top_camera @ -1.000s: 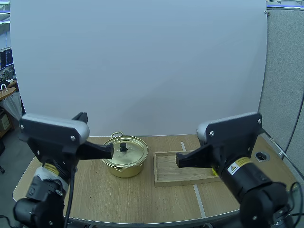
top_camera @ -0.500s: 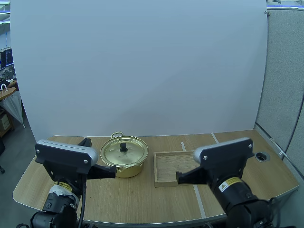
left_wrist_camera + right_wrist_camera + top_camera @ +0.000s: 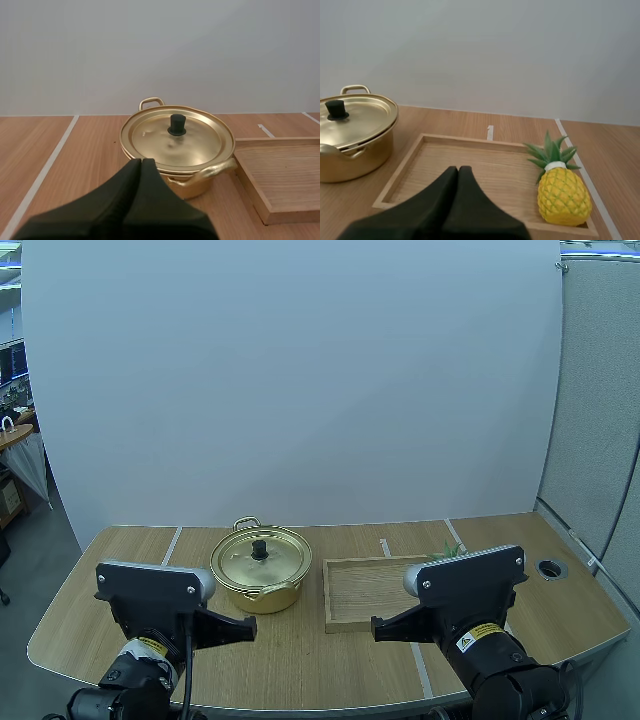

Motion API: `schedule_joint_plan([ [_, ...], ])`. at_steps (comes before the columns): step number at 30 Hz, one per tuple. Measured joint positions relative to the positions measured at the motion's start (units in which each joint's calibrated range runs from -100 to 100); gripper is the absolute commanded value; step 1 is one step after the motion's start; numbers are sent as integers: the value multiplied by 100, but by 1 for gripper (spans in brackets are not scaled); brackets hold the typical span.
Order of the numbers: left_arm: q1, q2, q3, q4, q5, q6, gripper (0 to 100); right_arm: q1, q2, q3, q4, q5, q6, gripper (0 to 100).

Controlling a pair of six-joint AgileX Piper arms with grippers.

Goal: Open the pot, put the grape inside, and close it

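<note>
The table (image 3: 300, 652) carries a pot (image 3: 264, 599) beside a wooden tray (image 3: 364, 592)

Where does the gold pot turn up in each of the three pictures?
High view: the pot stands just left of the wooden tray.
Left wrist view: the pot sits straight beyond the shut left pincer, with the wooden tray beside it.
Right wrist view: the pot stands beside the wooden tray, opposite the pineapple.
Shared landmark: the wooden tray.
</note>
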Motion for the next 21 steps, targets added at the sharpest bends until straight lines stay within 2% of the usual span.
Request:
schedule_joint_plan([
  [5, 0, 0, 0, 413, 55, -49, 0, -22, 0, 0, -75, 295, 0, 0],
  [15, 0, 0, 0, 707, 74, -174, 0, -41, 0, 0, -85, 381, 0, 0],
  [21, 0, 0, 0, 814, 124, -760, 0, -46, 0, 0, -119, 605, 45, 0],
])
